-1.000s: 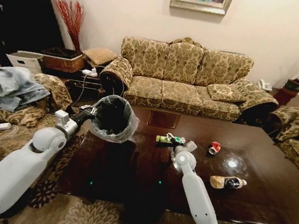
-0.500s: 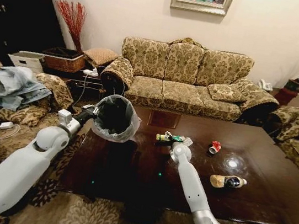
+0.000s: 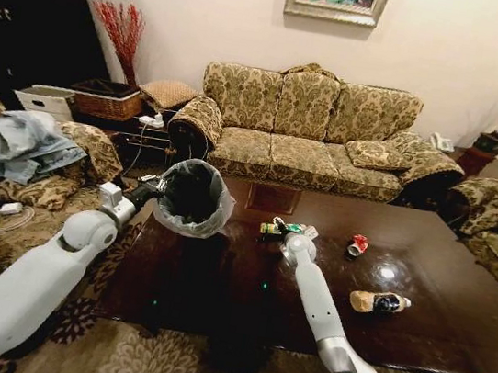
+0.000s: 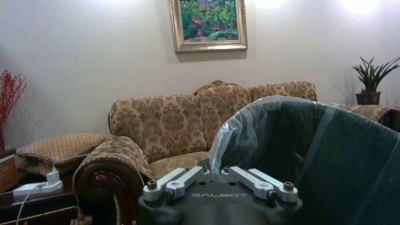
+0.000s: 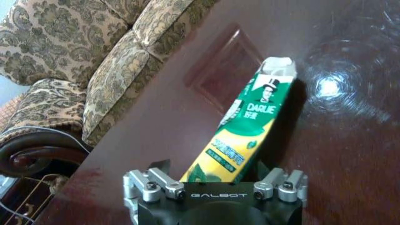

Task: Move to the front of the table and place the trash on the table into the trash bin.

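while the left gripper [image 3: 152, 191] is clamped on the rim of the trash bin [image 3: 194, 197], holding it up at the table's [image 3: 451, 335] left end, the right gripper [image 5: 216, 176] straddles the green-yellow wrapper tube [image 5: 247, 136] (a darlie box) lying on the wood, jaws spread either side. the red can [image 3: 356, 246] and tan bottle [image 3: 379, 303] lie farther right.

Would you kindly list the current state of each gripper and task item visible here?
left gripper: shut on trash bin, holding it by the rim above the table.
right gripper: open, straddling the green-yellow carton.
red can: crushed, on table.
tan bottle: lying flat.
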`<state>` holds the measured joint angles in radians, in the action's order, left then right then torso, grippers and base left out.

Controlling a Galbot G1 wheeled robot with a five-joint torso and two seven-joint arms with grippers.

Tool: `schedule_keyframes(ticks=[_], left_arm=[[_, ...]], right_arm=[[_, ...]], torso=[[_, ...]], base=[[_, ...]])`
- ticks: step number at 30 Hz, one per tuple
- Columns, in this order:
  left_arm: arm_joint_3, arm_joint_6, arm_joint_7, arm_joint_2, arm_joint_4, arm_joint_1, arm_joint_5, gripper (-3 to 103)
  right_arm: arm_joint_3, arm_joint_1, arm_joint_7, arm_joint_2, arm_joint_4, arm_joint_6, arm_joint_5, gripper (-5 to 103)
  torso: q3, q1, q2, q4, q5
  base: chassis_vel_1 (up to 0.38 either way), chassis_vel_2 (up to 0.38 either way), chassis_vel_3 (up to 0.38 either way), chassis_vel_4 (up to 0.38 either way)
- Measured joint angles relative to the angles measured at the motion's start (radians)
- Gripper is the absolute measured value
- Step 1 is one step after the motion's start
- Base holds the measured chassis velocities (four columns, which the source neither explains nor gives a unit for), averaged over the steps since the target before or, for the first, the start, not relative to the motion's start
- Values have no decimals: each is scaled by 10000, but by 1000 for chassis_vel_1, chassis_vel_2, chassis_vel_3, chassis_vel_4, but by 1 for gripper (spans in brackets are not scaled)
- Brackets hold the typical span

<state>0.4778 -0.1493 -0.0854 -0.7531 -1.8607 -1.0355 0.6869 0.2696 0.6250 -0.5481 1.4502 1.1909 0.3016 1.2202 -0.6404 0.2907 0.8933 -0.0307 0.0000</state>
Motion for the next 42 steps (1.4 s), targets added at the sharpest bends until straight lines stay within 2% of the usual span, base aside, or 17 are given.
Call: schedule_keyframes(ticks=[2,5,8,14,18,19,21,23,25,27,29,30,31,34,35,38,42], left_arm=[[-15,30,0,6,18,11,0,3],[-29,78,0,9,27,19,0,3],[-29,82,-1,15,32,19,1,3],[-29,102,-6,13,67,5,5,3],[-11,115,-22,5,90,-11,5,3],[-11,115,-22,5,90,-11,5,3],[-3,124,-27,13,95,-6,9,3],[-2,125,-28,19,95,0,14,3],[1,130,-31,51,102,7,19,3],[3,139,-33,76,127,10,20,3],[18,154,-36,141,198,23,21,3],[33,186,-38,182,245,33,21,3],[33,186,-38,182,245,33,21,3],[81,205,-83,329,163,33,80,3],[81,205,-83,329,163,33,80,3],[-207,206,-163,733,35,75,92,3],[-575,185,-254,1297,-136,198,91,3]], right_arm=[[-1,-2,2,0,-18,1,8,84],[9,-10,10,30,-95,1,40,68],[16,-12,34,43,-159,0,40,57],[20,-18,74,61,-234,-9,27,41],[21,-26,106,58,-222,-13,40,19],[21,-26,106,58,-222,-13,40,19],[13,-4,107,16,-133,1,52,9],[17,26,106,-13,-45,3,59,9],[40,151,95,-111,309,31,63,2],[30,276,169,-194,568,-22,-128,1],[-42,783,780,-529,1512,-284,-874,0],[-43,1168,1416,-762,2258,-437,-1091,0],[-43,1168,1416,-762,2258,-437,-1091,0],[-58,2294,4002,-1635,4777,-1194,-1694,0],[-58,2294,4002,-1635,4777,-1194,-1694,0],[-451,2691,5451,-2445,6896,-1749,-1794,0],[-1075,2687,6144,-2912,8501,-2112,-1613,0]], torso=[[0,0,0,1,1],[0,0,0,1,0],[1,-1,1,0,0],[0,0,0,0,0],[1,-1,0,0,0],[1,-1,0,0,0],[1,0,0,0,0],[0,0,0,0,0],[0,0,0,0,0],[0,1,0,0,1],[-1,1,0,-1,2],[0,1,0,1,-1],[0,1,0,1,-1],[1,-1,0,4,0],[1,-1,0,4,0],[2,-2,2,3,0],[1,-1,1,1,1]], base=[[0,0,0,0],[0,0,0,0],[0,0,0,0],[0,0,0,0],[0,0,0,0],[0,0,0,0],[0,0,0,0],[0,0,0,0],[0,0,0,0],[0,0,0,0],[0,0,0,0],[0,0,0,0],[0,0,0,0],[0,0,0,0],[0,0,0,0],[0,0,0,0],[0,0,0,0]])
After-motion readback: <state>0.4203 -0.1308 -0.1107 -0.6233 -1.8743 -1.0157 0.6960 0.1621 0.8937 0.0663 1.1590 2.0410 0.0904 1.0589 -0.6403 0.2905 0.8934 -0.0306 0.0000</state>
